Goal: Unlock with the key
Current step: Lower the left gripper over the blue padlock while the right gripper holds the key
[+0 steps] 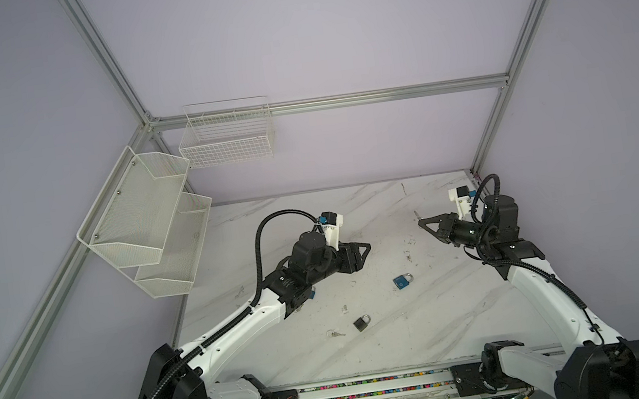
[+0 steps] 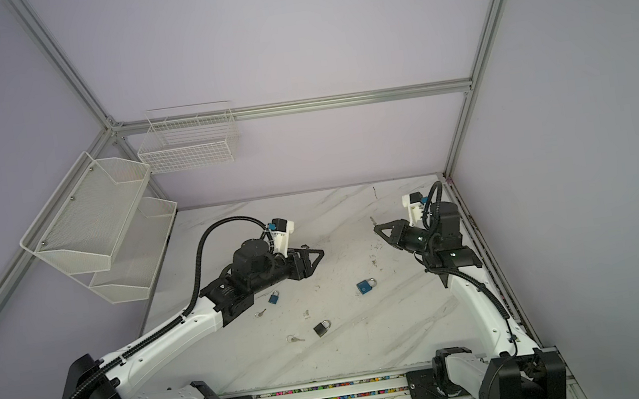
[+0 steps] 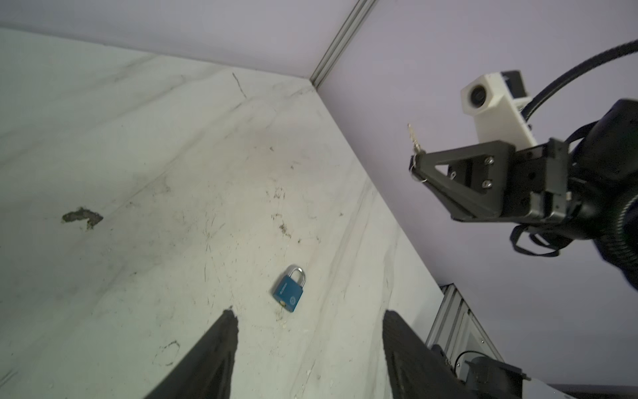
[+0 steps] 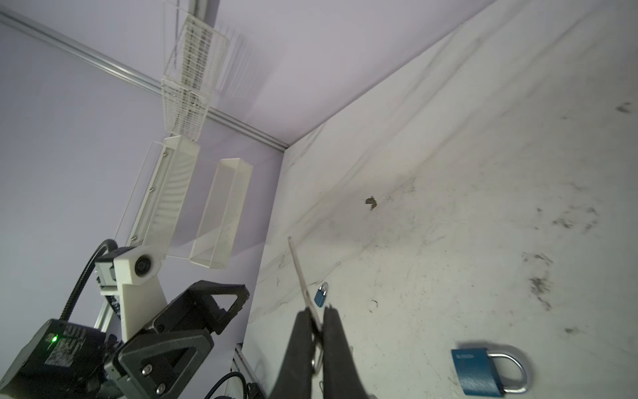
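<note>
The right gripper [image 2: 375,228] pinches a small key [image 2: 371,220] jutting beyond its fingertips. The nearest blue padlock [image 2: 366,285] lies on the marble table [image 2: 332,215], well apart from those fingertips.

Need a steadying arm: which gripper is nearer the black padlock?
Left. The left gripper hovers just beyond the black padlock; right gripper, holding a key, is farther back, rightward.

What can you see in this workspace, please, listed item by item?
Table: one, white marble, scuffed, under everything.
Blue padlocks: two, blue, one central, one further left.
Black padlock: one, black, front centre.
Keys: three, silver, two loose on the table, second; third held off it.
Mesh shelf: one, white, left wall.
Wire basket: one, white, back wall.
Left end effector: one, black, open, above the table.
Right end effector: one, black, shut on that key.
</note>
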